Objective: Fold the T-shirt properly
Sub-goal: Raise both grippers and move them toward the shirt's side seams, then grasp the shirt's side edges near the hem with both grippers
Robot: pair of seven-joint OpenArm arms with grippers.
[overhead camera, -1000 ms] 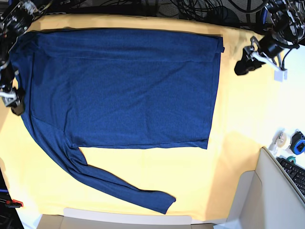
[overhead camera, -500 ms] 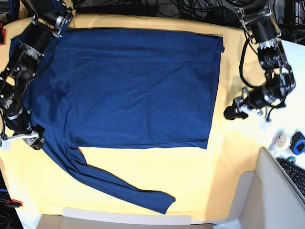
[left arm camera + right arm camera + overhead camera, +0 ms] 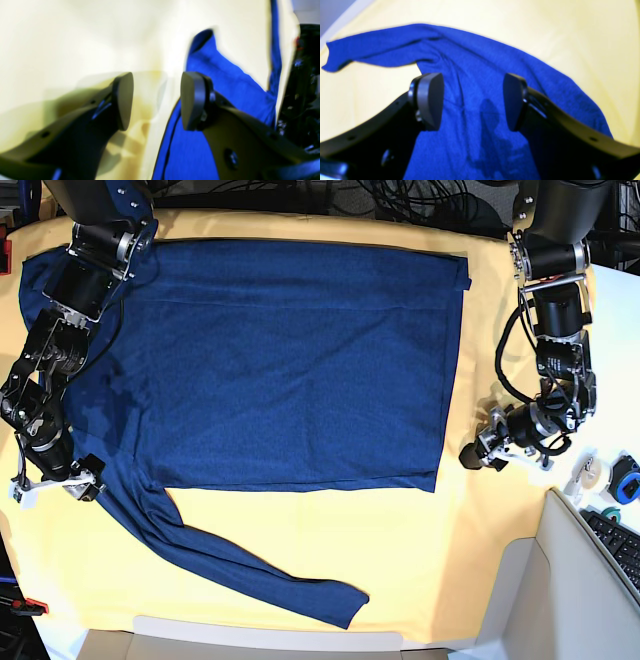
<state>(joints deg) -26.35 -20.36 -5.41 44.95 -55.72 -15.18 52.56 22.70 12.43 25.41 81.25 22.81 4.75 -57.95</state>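
1. I have the T-shirt (image 3: 270, 360) spread flat across the upper and middle worktop (image 3: 400, 560), one sleeve trailing to the lower centre, ready for folding.
2. My right gripper (image 3: 55, 480) sits at the left edge over the sleeve's root, fingers (image 3: 430, 100) released, holding nothing.
3. My left gripper (image 3: 478, 456) waits just off the lower right hem, fingers (image 3: 192, 100) likewise released.
4. Count: one shirt, two grippers.

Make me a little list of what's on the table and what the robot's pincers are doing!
shirt: dark blue shirt spread flat, one sleeve trailing out toward the front edge
cloth: yellow cloth under the shirt
left pincer: open, just off the shirt's edge
right pincer: open, above the shirt near the sleeve
side: keyboard
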